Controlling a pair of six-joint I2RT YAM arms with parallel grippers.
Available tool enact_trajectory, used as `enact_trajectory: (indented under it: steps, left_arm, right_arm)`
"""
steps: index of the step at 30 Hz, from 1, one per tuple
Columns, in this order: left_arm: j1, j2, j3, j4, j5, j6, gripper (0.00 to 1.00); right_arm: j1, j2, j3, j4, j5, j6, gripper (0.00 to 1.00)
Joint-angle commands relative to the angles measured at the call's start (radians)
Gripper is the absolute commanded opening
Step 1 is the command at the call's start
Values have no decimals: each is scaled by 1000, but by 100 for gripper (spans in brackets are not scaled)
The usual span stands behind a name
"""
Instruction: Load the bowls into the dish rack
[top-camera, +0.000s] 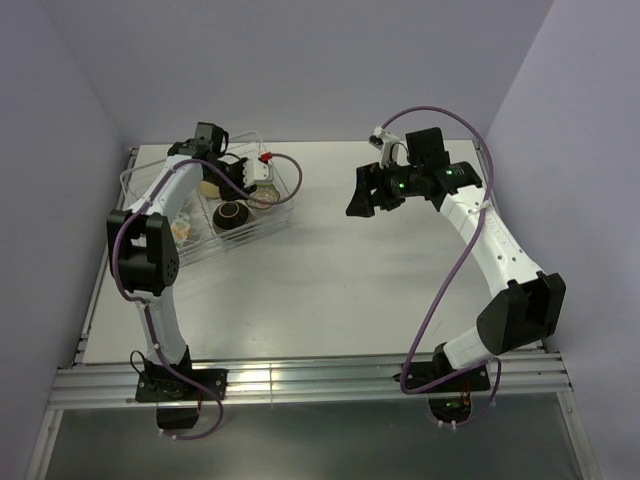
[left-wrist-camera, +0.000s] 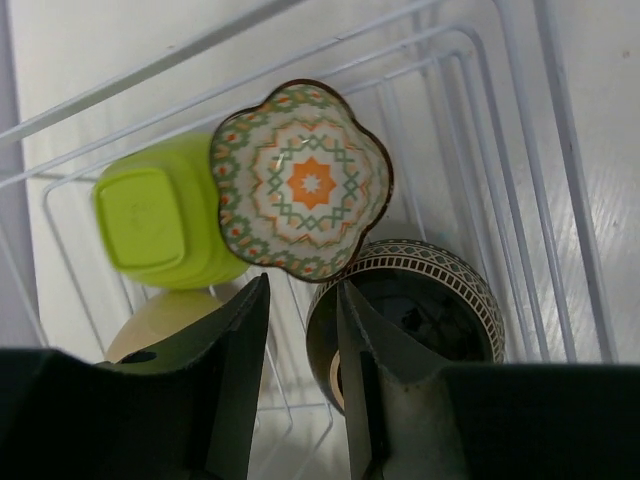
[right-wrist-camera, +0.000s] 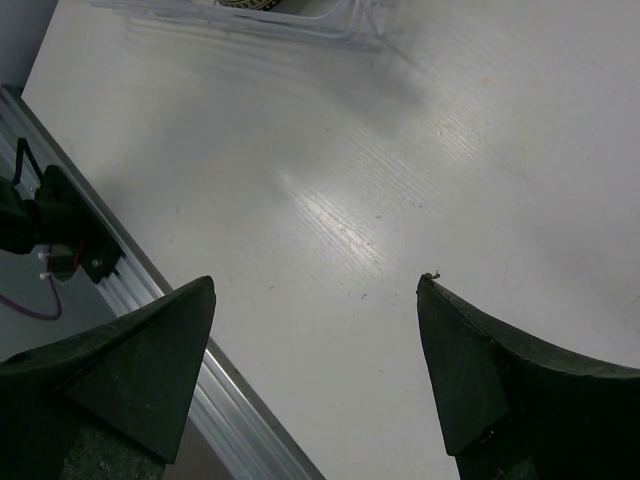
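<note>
- Left gripper (left-wrist-camera: 302, 290): jaws partly open with a narrow gap, nothing between them. It hangs over the far end of the dish rack (top-camera: 262, 232).
- Fingertips point at the lower rim of the scalloped bowl (left-wrist-camera: 305, 180); cannot tell whether they touch it.
- Scalloped bowl: in the rack, tilted, its patterned inside facing the wrist camera. It overlaps the lime-green bowl (left-wrist-camera: 160, 215) on one side and the dark bowl with a patterned rim (left-wrist-camera: 420, 300) on the other.
- Lime-green bowl: in the rack, its base turned toward the camera.
- Tan bowl (left-wrist-camera: 165, 320): partly hidden behind the left finger, also inside the wires.
- Top view: a dark brown bowl (top-camera: 231, 214) sits mid-rack.
- Right gripper (right-wrist-camera: 315, 285): jaws wide apart, holding nothing, above the bare table (top-camera: 330, 290), well apart from the rack.
</note>
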Motion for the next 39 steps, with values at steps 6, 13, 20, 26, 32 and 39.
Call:
enact_trajectory:
  steps: [6,13,20,26,32,39]
  left_arm:
    - [-15,53,19,-111,53,260,38]
    - [-32,73,-7,-74,12,285,39]
    - [-49,113,6,-61,-13,268,39]
    - [-63,133,-10,-39,-30,266,38]
    - [-75,147,-17,-38,-37,248,20]
    - [-75,139,-21,-70,-27,239,4]
  right_arm:
    - [-20,18,10,-13,-11,-26,88]
    - [-22,18,-7,-3,-13,-22,88]
    - [-26,15,-8,-9,-11,-25,88]
    - [-31,15,-13,-9,-10,-25,88]
    - [-36,12,-20,-7,-10,-26,88]
    - [-39,21,-14,-4,-25,-19,88]
